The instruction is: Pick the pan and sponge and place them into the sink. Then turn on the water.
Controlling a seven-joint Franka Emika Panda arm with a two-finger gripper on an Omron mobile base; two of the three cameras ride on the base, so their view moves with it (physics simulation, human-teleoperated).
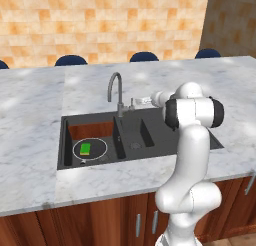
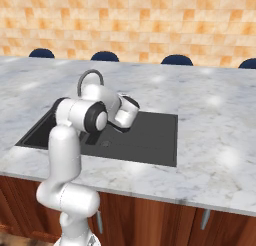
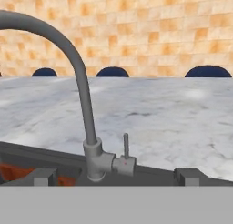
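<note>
The pan [image 1: 98, 149] lies in the large left basin of the dark sink [image 2: 150, 135], and the green sponge [image 1: 85, 149] rests on it. Behind the divider between the basins rises the grey gooseneck faucet [image 1: 114, 85]. Its small side lever [image 3: 125, 146] stands upright, and no water runs. My gripper [image 1: 141, 100] hovers over the smaller basin, just right of the faucet and level with the lever. In the hand view the gripper [image 3: 117, 177] is open, its dark fingertips [image 3: 43, 176] spread wide on either side of the faucet base [image 3: 96, 161], holding nothing.
White marble counter [image 1: 30, 135] surrounds the sink on all sides. Dark blue chair backs [image 1: 144, 56] line its far edge before a tiled wall. Wooden cabinet fronts [image 2: 150, 215] run below. My own arm [image 2: 82, 115] covers the sink's left part in the right base view.
</note>
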